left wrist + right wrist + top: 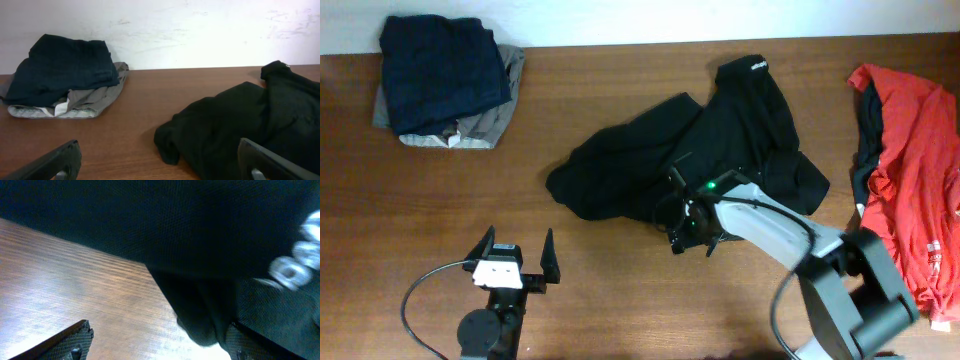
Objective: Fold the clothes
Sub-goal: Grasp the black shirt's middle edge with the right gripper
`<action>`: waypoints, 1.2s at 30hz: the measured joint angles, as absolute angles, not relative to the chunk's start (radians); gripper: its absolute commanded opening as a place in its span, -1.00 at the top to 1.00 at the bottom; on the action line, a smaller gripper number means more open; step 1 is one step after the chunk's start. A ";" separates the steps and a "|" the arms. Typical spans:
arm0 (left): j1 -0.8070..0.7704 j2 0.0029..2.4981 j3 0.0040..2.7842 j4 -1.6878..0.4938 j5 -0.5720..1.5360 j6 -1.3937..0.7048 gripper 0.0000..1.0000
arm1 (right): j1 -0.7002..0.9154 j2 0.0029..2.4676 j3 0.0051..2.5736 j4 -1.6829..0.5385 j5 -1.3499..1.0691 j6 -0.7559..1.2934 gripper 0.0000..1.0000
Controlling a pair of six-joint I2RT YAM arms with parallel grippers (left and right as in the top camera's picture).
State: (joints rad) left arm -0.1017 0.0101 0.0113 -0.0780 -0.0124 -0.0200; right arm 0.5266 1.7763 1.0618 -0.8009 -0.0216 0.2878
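Jaws of right gripper (680, 212) spread, black garment (740, 130) edge between them. Pinch low, one layer only. Left gripper (516, 258) spread.

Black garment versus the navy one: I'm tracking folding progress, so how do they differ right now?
The black garment lies spread and crumpled mid-table; the navy garment sits as a compact bundle atop a grey garment in the far left corner. The black shows white lettering; the navy none. The right claw is at the black one's edge; no claw nears the navy. Both are dark fabric.
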 measured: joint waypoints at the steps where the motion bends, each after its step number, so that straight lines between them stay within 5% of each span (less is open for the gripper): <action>1: -0.102 0.010 0.011 -0.078 -0.012 -0.020 -0.98 | 0.527 1.794 1.062 -0.798 -0.020 0.283 -0.81; 5: -0.102 0.010 0.011 -0.078 -0.012 -0.020 -0.98 | 0.527 1.813 1.062 -0.795 -0.015 0.275 -0.79; 15: -0.102 0.010 0.011 -0.078 -0.012 -0.020 -0.98 | 0.527 1.813 1.065 -0.794 0.008 0.265 -0.11; 18: -0.102 0.010 0.011 -0.078 -0.012 -0.020 -0.99 | 0.527 1.814 1.087 -0.830 0.025 0.274 0.27; 23: -0.102 0.010 0.011 -0.078 -0.012 -0.020 -0.98 | 0.527 1.814 1.151 -0.894 0.075 0.299 0.49; 36: -0.102 0.010 0.011 -0.078 -0.012 -0.020 -0.98 | 0.527 1.815 1.166 -0.920 0.090 0.318 0.22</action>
